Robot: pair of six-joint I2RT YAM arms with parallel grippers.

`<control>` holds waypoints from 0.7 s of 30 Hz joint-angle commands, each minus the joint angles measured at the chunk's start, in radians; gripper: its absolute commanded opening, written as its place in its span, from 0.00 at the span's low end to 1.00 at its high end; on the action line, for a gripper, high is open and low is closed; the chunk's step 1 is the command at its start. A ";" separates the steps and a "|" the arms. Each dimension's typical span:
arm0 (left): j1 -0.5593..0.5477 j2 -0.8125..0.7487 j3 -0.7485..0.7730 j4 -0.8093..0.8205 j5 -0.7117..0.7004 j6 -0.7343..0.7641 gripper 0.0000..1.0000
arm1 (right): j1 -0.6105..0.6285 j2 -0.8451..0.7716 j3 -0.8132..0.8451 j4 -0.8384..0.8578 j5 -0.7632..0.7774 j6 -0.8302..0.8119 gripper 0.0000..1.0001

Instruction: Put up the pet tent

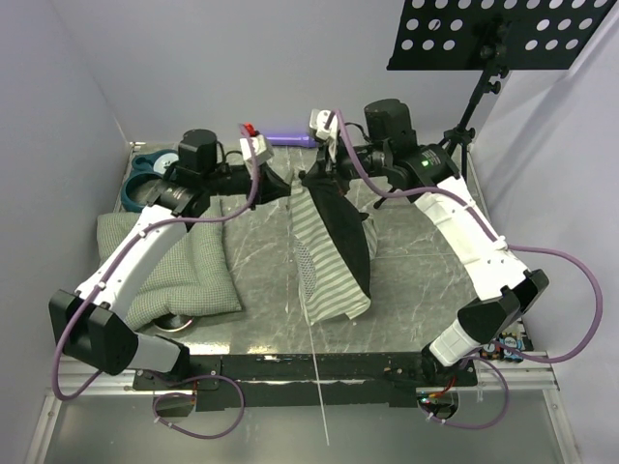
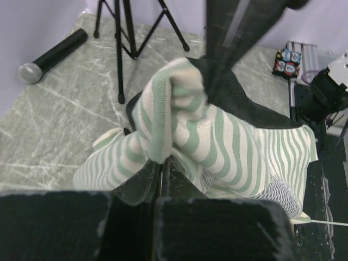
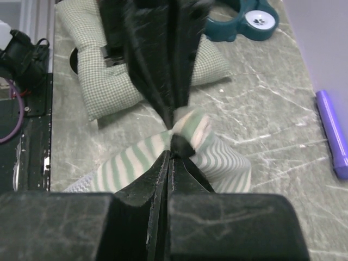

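The pet tent (image 1: 334,256), green-and-white striped fabric with black lining and a white mesh panel, hangs bunched over the middle of the table, lifted at its far end. My left gripper (image 1: 282,184) is shut on the striped fabric (image 2: 163,117) at the tent's upper left. My right gripper (image 1: 324,174) is shut on the tent's top edge, where stripes meet black lining (image 3: 182,138). The two grippers are close together at the back centre. A thin white pole (image 1: 311,329) runs from the tent toward the near edge.
A green-checked quilted cushion (image 1: 198,266) lies at the left, under my left arm. A teal pet bowl holder (image 1: 145,179) sits at the back left. A purple stick (image 1: 290,140) lies at the back. A music stand tripod (image 1: 464,126) stands at the back right. A microphone (image 2: 51,54) lies by the wall.
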 commanded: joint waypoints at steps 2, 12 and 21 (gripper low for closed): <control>0.068 -0.078 -0.115 0.166 0.059 -0.168 0.01 | 0.070 -0.012 -0.026 0.109 -0.016 0.053 0.12; 0.366 -0.127 -0.221 0.248 0.185 -0.342 0.01 | -0.020 -0.041 -0.078 0.274 0.042 0.319 0.80; 0.691 -0.043 -0.212 -0.023 0.234 -0.041 0.01 | -0.163 -0.147 -0.314 0.318 0.070 0.447 0.83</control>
